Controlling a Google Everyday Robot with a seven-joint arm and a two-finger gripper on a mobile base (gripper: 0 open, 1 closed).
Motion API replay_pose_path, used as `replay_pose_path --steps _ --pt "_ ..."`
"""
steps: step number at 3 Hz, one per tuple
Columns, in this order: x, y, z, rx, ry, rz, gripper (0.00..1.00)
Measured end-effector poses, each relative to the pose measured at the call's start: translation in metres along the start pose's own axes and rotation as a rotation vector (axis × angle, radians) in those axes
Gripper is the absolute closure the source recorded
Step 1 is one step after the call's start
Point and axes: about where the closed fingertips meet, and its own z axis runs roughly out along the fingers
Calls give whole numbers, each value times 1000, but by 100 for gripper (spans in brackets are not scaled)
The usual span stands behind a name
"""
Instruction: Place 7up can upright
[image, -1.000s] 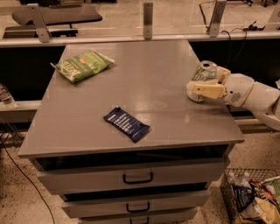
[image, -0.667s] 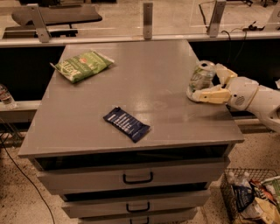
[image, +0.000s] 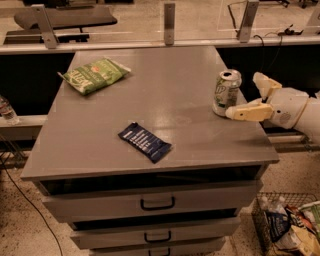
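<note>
The 7up can (image: 226, 93), pale silver with green markings and its shiny top up, stands upright on the grey table (image: 165, 100) near its right edge. My gripper (image: 244, 96) is just to the right of the can, at the table's edge. It is open and holds nothing. The near finger (image: 248, 113) reaches toward the can's base and the far finger (image: 263, 83) stands apart behind and to the right of the can. The can stands free between and slightly ahead of the fingers.
A green snack bag (image: 95, 75) lies at the table's back left. A dark blue packet (image: 145, 142) lies near the front middle. Drawers (image: 157, 204) sit below the table top. A wire basket (image: 287, 225) of trash stands on the floor at the lower right.
The gripper had the can between its fingers at the right edge. It has drawn back to the right, leaving the can upright on the table.
</note>
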Motion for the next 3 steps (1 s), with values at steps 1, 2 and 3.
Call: replay_pose_path --steps 1,2,3 --pt "-22 2 -16 8 76 -65 0" --pt "-57 6 -50 37 161 -138 0" --pt "-63 10 -50 32 170 -152 0"
